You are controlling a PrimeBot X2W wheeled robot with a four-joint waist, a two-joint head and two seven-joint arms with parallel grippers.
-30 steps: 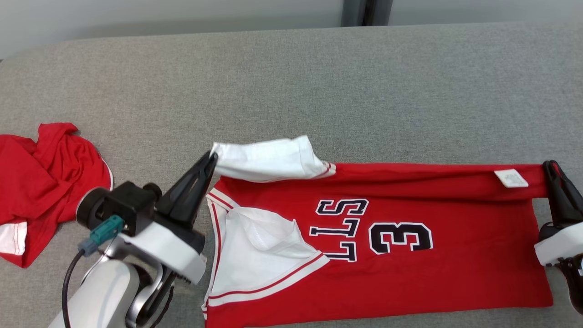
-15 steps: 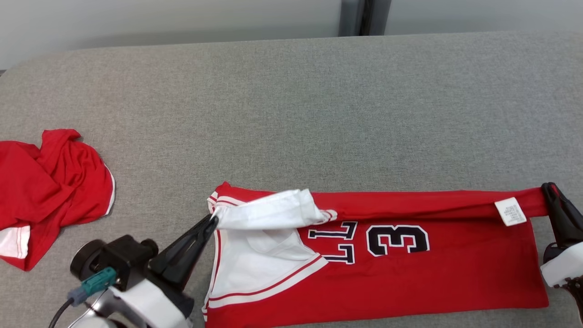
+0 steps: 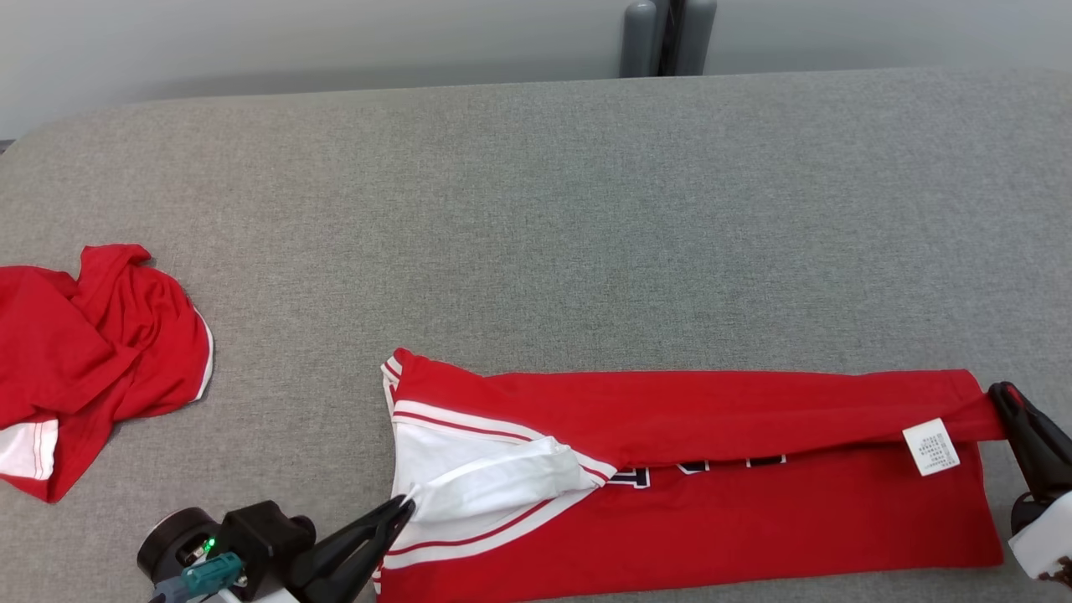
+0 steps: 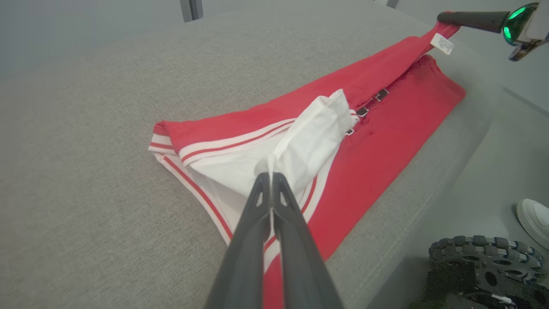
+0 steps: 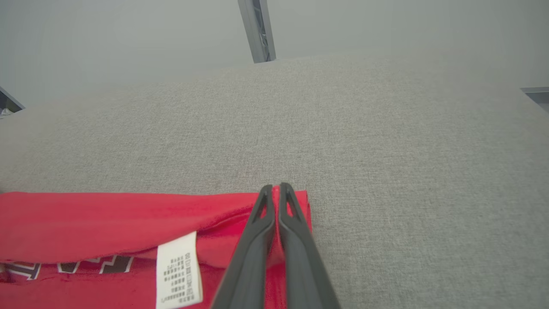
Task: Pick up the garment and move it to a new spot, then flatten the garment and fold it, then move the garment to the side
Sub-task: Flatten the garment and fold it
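Note:
The garment (image 3: 712, 410) is a red jersey with white trim, lying lengthwise near the front of the grey table (image 3: 536, 209). Its far edge is folded toward me and covers most of the dark lettering. My left gripper (image 3: 408, 505) is shut on the white armhole fabric at the jersey's left end; in the left wrist view the fingers (image 4: 270, 176) pinch that white fold. My right gripper (image 3: 998, 392) is shut on the red hem corner at the right end, beside a white care label (image 3: 930, 446). The right wrist view shows those fingertips (image 5: 276, 187) closed on the red edge (image 5: 107, 219).
A second red garment (image 3: 84, 352) lies crumpled at the table's left side. A grey post (image 3: 666, 38) stands behind the table. The left wrist view shows the table's front edge, my wheeled base (image 4: 484, 266) and a white shoe (image 4: 534, 216) on the floor.
Both grippers have drawn the jersey's lifted far edge toward the near edge, laying it over the lettering. The head camera has also shifted.

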